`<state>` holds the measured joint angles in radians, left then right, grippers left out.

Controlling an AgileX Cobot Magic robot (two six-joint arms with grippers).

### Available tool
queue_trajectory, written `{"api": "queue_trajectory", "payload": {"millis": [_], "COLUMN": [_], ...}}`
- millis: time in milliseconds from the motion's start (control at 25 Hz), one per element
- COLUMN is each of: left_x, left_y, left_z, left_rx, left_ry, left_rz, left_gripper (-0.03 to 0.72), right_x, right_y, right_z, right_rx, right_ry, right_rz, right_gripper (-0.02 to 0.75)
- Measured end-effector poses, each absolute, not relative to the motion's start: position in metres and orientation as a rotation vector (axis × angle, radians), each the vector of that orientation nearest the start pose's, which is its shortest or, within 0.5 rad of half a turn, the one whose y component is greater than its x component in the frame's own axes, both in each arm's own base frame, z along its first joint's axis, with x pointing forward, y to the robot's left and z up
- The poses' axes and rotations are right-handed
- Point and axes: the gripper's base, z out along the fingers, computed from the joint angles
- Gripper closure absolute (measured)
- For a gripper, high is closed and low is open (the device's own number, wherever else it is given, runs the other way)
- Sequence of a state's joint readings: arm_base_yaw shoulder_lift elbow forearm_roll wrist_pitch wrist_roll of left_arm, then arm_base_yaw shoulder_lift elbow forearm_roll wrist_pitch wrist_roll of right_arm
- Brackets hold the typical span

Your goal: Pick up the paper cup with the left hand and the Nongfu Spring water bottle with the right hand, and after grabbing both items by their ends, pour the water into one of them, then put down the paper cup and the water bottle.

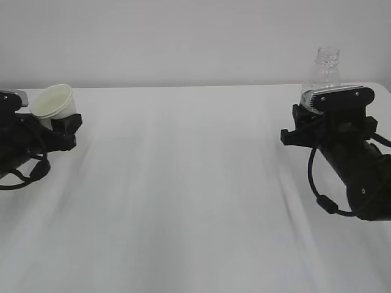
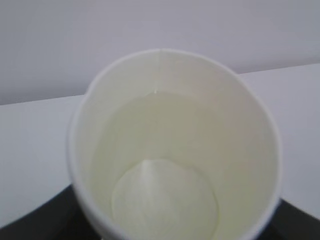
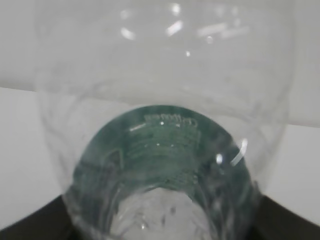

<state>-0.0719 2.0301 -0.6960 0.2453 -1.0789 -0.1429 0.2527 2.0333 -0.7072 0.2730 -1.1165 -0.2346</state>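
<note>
At the far left of the exterior view, my left gripper (image 1: 60, 125) is shut on the lower part of the white paper cup (image 1: 54, 104). The cup tips its mouth toward the camera. In the left wrist view the paper cup (image 2: 175, 150) fills the frame, with black fingers (image 2: 30, 222) at the bottom corners. My right gripper (image 1: 305, 122) is shut on the Nongfu Spring water bottle (image 1: 327, 70), which stands upright with its open threaded neck above the wrist camera. Up close, the bottle (image 3: 165, 150) shows its green label. I cannot tell where the water is.
A white table (image 1: 195, 195) spans the exterior view, and its back edge meets a pale wall. The table's back right corner (image 1: 382, 90) lies just behind the right arm. The two arms stand far apart at the left and right sides.
</note>
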Motion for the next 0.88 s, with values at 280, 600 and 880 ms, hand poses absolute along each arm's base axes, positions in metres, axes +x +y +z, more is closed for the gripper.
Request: {"api": "queue_trajectory", "payload": {"millis": [280, 600, 880], "left_x": [0.348, 0.349, 0.350], "left_y": [-0.037, -0.022, -0.006], "left_z": [0.113, 0.113, 0.113], "left_rx": [0.149, 0.099, 0.061], "left_ry": [1.739, 1.739, 1.740], "left_rz": [-0.176, -0.111, -0.076], "left_gripper": [0.219, 0.220, 0.232], "right_x": [0.345, 0.345, 0.345], "right_y": [0.066, 0.066, 0.066], "right_z": [0.116, 0.116, 0.116], "right_rx": [-0.129, -0.129, -0.129], "right_ry": [1.700, 1.700, 1.700], "right_rz": [-0.104, -0.104, -0.104], "right_gripper": [0.322, 0.322, 0.322]}}
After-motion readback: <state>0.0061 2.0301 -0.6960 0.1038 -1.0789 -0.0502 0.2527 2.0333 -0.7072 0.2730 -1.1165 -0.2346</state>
